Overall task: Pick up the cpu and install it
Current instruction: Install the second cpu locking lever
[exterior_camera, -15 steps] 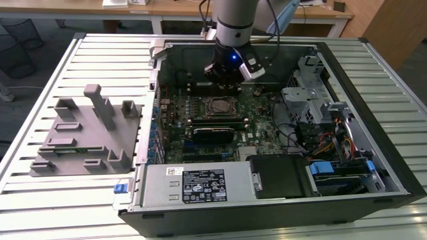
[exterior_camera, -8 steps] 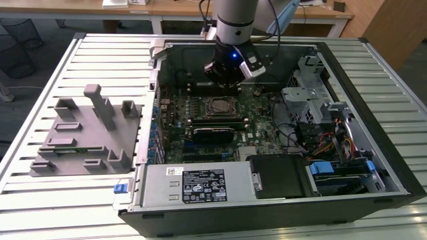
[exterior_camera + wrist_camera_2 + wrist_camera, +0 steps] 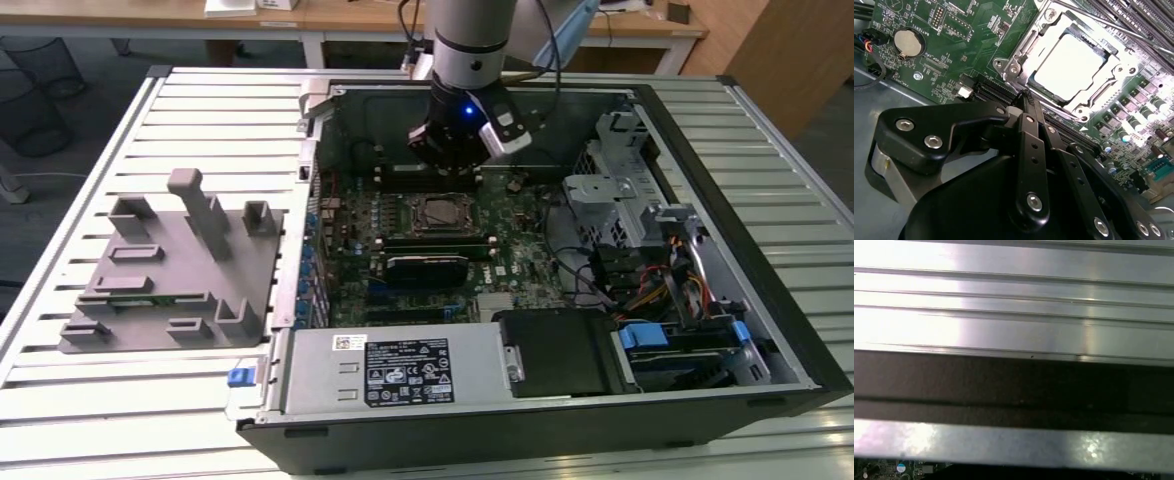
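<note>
on the exterior view's left you have the grey plastic tray with upright blocks (image 3: 167, 270), lying on the ribbed silver table top (image 3: 80, 400) just beside the open black computer case (image 3: 747, 200). moving toward the exterior view's right, inside the case you see the green motherboard (image 3: 514, 255), and near its middle the black square socket frame with a metal lever (image 3: 442, 213). the small flat square cpu with its shiny silver-grey metal top plate (image 3: 442, 212) sits inside that frame; in the second wrist view you see the cpu (image 3: 1069, 65) glaring bright within the metal bracket (image 3: 1021, 47), seated flat in the socket. the black gripper (image 3: 451, 165) hangs on the arm just above and behind the socket in the exterior view, apart from the cpu. in the second wrist view your gripper's (image 3: 1028, 96) black linkage bars run together toward one tip, so the fingers look pressed together with nothing between them. further to the exterior view's right lie the coloured cable bundles (image 3: 641, 275) and the blue-tabbed drive bay (image 3: 681, 340). in the first wrist view you see ribbed silver metal (image 3: 1014, 300).
</note>
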You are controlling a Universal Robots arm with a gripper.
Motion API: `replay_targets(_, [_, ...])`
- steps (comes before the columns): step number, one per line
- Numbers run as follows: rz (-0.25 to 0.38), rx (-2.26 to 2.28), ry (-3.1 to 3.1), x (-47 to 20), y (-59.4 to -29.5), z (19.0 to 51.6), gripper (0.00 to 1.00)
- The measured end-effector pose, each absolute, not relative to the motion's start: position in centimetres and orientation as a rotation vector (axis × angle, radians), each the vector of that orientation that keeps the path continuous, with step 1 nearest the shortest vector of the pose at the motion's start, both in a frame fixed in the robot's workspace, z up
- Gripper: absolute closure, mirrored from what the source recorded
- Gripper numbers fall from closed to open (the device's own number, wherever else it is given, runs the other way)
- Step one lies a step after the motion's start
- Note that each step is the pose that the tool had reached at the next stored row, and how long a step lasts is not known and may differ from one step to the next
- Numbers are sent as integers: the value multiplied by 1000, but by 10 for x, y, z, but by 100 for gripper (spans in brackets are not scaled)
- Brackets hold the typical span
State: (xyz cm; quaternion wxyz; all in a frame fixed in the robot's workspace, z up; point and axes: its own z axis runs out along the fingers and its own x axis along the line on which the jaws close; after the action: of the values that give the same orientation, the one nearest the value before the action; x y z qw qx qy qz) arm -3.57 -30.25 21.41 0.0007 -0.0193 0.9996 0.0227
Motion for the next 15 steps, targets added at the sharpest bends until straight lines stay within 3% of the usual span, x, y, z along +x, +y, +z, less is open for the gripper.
replay_targets(15, [72, -60, 3139, -36, -320, 214, 89])
